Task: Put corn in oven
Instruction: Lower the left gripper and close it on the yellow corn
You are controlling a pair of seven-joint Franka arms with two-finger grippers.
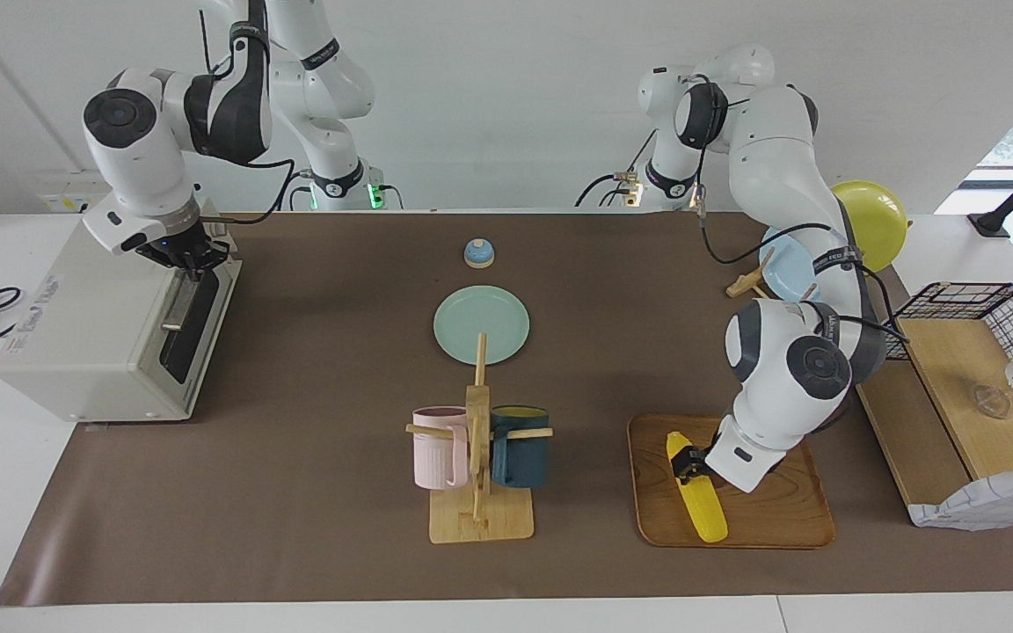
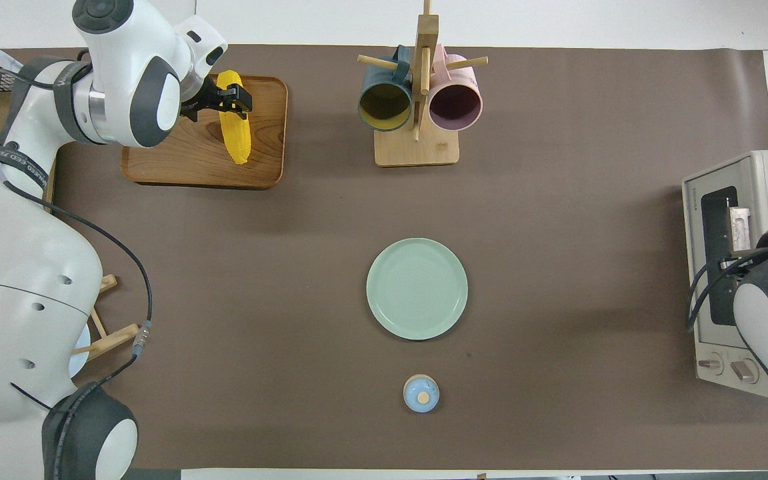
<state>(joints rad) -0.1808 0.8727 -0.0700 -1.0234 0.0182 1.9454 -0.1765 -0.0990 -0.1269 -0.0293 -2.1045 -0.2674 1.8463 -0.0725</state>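
the corn (image 1: 696, 497) lies in the wooden tray (image 1: 779, 519) toward the left arm's end of the table, the only thing in it. the left gripper (image 1: 689, 464) is down at the cob with its fingers spread wide to either side of it, not yet clamped. the oven (image 1: 93, 338) stands at the right arm's end, its door up; the right gripper (image 1: 185, 264) sits closed on the oven's handle (image 1: 178, 303). the green plate (image 1: 481, 323) at mid-table holds nothing. farther from the robots, a pink mug (image 1: 438, 447) and a dark blue mug (image 1: 521, 445) hang on the wooden mug rack (image 1: 478, 492). a small blue bell (image 1: 478, 253) sits near the robots.
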